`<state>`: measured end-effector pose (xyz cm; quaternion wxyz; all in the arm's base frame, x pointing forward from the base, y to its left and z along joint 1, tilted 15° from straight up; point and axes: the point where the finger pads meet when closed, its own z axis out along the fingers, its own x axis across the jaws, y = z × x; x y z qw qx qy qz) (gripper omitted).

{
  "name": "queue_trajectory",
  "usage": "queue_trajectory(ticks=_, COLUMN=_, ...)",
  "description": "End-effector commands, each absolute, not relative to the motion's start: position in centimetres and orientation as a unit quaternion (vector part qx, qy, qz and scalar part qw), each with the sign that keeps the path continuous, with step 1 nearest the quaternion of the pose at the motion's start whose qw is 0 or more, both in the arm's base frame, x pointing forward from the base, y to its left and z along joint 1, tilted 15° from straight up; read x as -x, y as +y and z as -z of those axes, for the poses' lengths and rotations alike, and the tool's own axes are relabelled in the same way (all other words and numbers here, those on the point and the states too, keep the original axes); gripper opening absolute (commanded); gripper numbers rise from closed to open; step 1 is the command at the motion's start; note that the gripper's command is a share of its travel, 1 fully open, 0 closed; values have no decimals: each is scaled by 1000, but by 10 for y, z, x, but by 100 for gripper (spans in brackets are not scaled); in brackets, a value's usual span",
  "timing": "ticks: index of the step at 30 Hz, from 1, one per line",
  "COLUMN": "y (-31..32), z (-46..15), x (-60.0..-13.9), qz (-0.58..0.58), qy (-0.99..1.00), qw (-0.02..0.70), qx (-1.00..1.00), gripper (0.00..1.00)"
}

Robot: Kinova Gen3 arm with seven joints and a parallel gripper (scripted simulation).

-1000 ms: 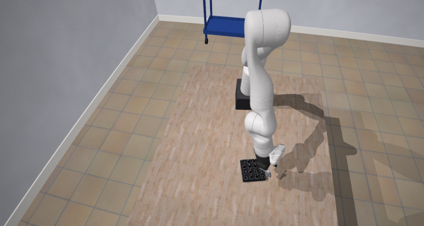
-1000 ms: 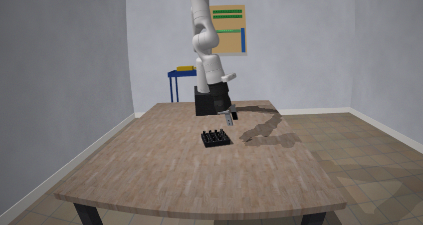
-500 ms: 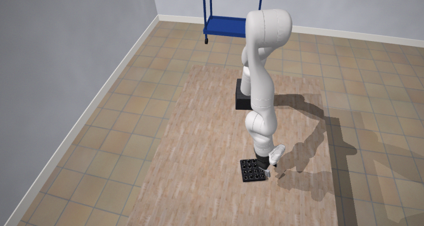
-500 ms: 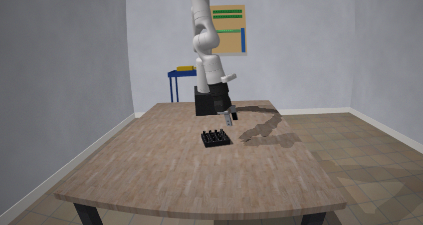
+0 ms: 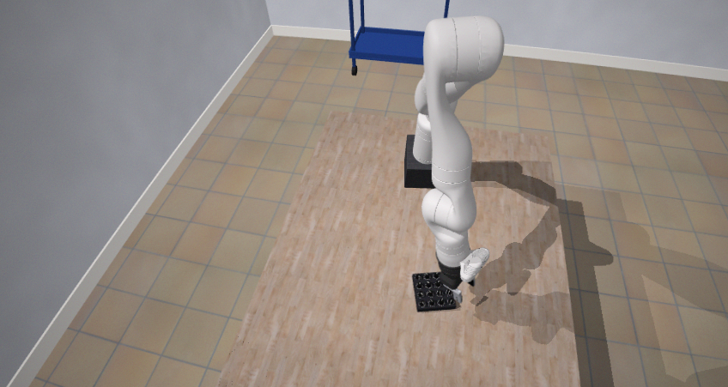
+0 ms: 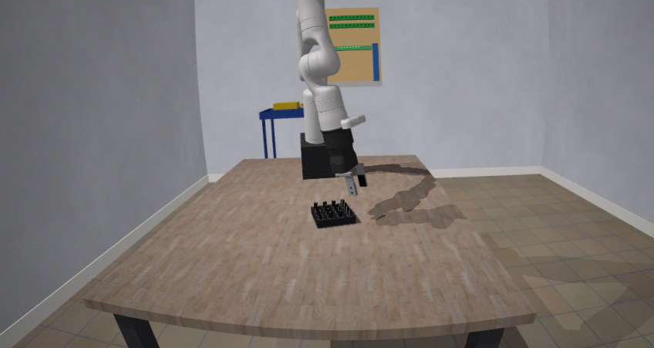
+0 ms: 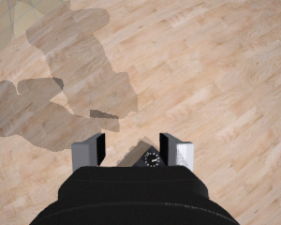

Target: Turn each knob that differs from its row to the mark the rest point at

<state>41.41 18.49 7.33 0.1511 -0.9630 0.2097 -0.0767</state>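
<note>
Knob box (image 5: pixel 436 309) (image 6: pixel 337 221) (image 7: pixel 142 162) is sitting on the wooden table (image 5: pixel 331 230) (image 6: pixel 275 261) (image 7: pixel 215 84), flat side down, knobs facing up. The white arm (image 5: pixel 451 154) (image 6: pixel 321 60) is reaching over from its black pedestal (image 5: pixel 415 178) (image 6: pixel 314 163). Outline is looking close to square, so I'm not picking out a clear long axis. In the top view its sides are running roughly with the table's edges, slightly skewed; in the wrist view a corner is pointing up the frame. Which side is the rear, I cannot tell.

Gripper (image 5: pixel 465 289) (image 6: pixel 358 189) (image 7: pixel 132 144) is hanging above the box's right-hand side as the top and exterior views show it, jaws standing wide apart, gripping nothing. Fingers are clearing the knobs in the exterior view.

Hidden stuff: gripper and wrist are covering the box's upper right part in the top view. In the wrist view the black gripper body is blocking nearly all of the box; one knob (image 7: pixel 152 159) is showing in its ring of white marks, its line running rightward and slightly up. Elsewhere the knobs are crowding together, lines and printed names coming out too small to read.
</note>
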Motion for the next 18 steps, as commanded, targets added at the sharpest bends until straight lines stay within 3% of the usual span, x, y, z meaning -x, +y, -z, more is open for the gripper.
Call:
queue_trajectory(ticks=1, y=184, z=-71, x=-412, qz=74, qy=220, qw=150, qx=961, gripper=100)
queue_trajectory(ticks=18, y=181, z=-68, x=-411, qz=74, qy=250, qw=147, qx=954, gripper=100)
